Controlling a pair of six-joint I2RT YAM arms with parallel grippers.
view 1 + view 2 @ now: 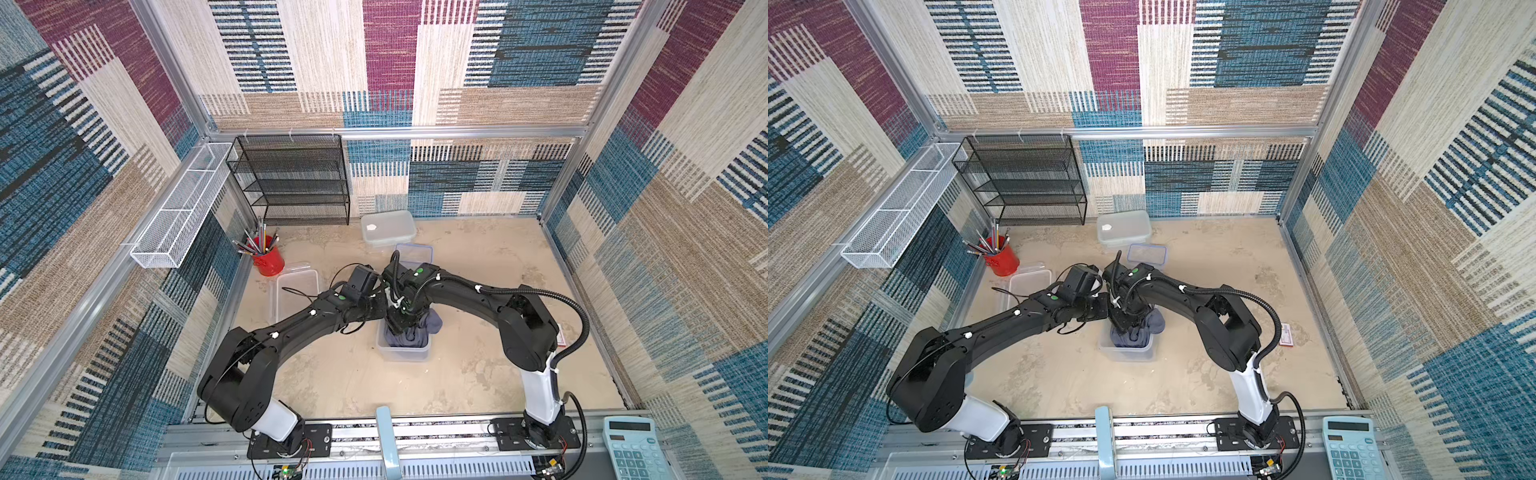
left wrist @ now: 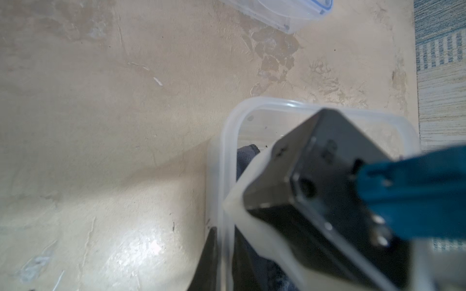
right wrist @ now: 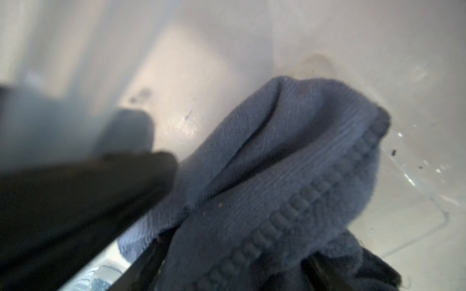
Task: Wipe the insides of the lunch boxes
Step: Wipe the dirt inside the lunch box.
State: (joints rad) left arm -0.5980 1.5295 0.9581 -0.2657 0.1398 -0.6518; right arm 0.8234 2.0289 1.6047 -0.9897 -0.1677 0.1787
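Note:
A small translucent lunch box (image 1: 405,354) (image 1: 1127,353) stands open mid-table with a grey-blue cloth (image 1: 415,334) (image 3: 290,163) bunched inside. My left gripper (image 2: 225,262) is shut on the box's side wall, one finger inside and one outside. My right gripper (image 1: 399,328) (image 3: 234,264) reaches down into the box; its fingers stand wide apart, open, with the cloth between them. A large open lunch box (image 1: 299,272) lies to the left. A lidded lunch box (image 1: 388,226) sits at the back.
A blue-rimmed lid (image 1: 428,249) lies behind the arms. A red cup of pencils (image 1: 266,257) stands at the left, with a black mesh shelf (image 1: 291,183) and white wire basket (image 1: 183,208) behind. A calculator (image 1: 631,449) sits front right; a small card (image 1: 561,334) lies by the right wall.

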